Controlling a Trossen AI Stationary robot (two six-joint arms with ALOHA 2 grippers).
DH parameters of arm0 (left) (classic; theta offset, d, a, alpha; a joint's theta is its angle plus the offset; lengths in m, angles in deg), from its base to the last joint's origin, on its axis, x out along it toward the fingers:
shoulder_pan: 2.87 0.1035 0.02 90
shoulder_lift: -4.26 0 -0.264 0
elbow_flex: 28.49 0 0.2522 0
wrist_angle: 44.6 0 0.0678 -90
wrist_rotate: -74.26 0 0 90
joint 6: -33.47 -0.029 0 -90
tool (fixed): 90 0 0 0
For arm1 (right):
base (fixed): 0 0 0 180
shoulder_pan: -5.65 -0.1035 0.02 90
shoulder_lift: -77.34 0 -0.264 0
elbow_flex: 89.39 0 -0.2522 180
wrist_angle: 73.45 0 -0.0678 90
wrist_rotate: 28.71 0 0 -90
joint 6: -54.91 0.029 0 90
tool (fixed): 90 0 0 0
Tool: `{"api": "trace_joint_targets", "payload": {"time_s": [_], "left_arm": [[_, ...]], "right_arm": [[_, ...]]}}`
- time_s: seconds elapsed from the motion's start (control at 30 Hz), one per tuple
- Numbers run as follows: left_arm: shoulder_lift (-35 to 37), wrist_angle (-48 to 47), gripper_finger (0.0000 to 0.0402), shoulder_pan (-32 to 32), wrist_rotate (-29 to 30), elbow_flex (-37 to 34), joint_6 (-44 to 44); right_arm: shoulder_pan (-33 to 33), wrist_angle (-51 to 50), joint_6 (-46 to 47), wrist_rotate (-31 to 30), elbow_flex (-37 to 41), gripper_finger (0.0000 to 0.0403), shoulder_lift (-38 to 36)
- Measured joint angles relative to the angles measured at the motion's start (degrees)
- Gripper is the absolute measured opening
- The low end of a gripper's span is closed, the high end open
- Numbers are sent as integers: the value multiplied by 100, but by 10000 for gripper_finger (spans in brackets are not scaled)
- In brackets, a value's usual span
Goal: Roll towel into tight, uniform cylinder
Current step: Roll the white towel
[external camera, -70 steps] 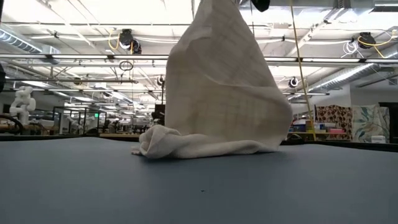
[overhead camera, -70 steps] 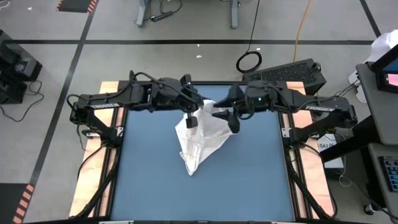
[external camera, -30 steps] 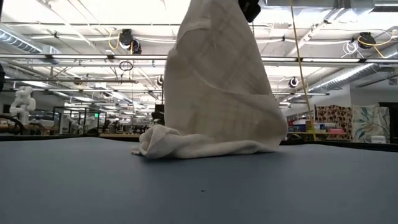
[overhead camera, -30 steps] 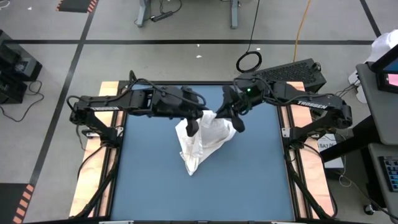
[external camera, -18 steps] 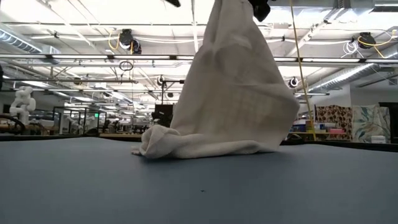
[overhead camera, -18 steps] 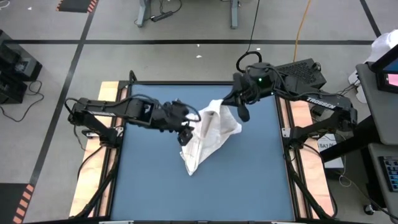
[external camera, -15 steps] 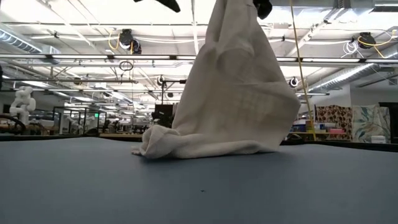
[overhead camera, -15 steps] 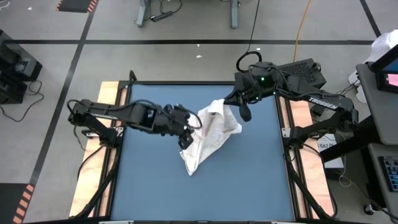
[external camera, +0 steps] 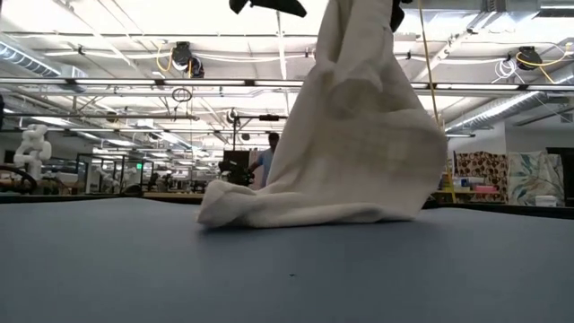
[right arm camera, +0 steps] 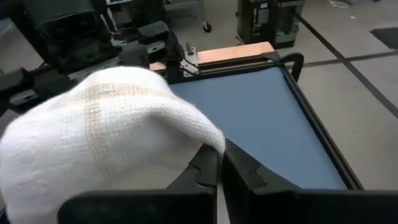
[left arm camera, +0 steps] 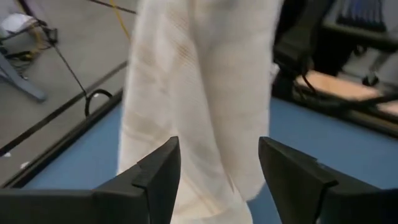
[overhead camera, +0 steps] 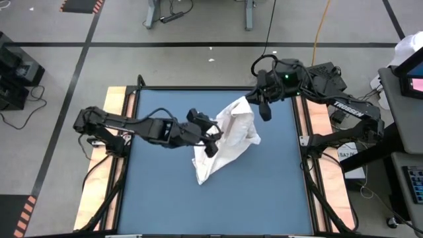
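The white towel [overhead camera: 228,135] with faint grid lines stands as a tall drape over the blue table [overhead camera: 165,198]. Its top is held up at the far right, and its bunched lower end [external camera: 235,211] lies on the table. My right gripper [overhead camera: 264,111] is shut on the towel's top. My left gripper [overhead camera: 211,140] is open, level with the drape's left side. In the left wrist view the towel [left arm camera: 199,93] hangs just ahead of its spread fingertips [left arm camera: 217,174]. No touch shows there. My right gripper pinches the towel's raised top end [right arm camera: 198,138] between its two shut fingers; the cloth bulges over them, so one layer or several cannot be told. It comes from the table's far right, slanting down. The towel hangs below, slanting down to its lower end [overhead camera: 203,173] on the table.
A black frame [overhead camera: 218,88] borders the table, with wooden strips on the left and right. Beyond the far right corner sit a dark case [overhead camera: 310,76] and a cable coil [overhead camera: 264,65]. Bare blue surface lies toward the near edge. A person [external camera: 265,157] stands far behind.
My left gripper has opened and let go of the towel's top, then sunk toward the near edge and come back to the drape's left side. My right gripper has carried the top toward the far right corner. The drape now leans right; its bunched end stayed put.
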Motion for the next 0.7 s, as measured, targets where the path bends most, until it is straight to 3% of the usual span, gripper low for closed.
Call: {"api": "trace_joint_targets", "payload": {"time_s": [0.1,0.3,0.6,0.7], "left_arm": [[0,139,230,187,-113,-70,2],[-5,73,242,352,-1058,-344,-115],[-68,153,243,341,-1209,-371,-1360],[-191,199,243,358,-1513,-366,-1838]], "right_arm": [[47,4,25,0,0,0,-17],[94,-86,100,1,0,0,-162],[374,-603,270,-1,0,0,-231],[433,-606,272,1,0,0,-231]]}}
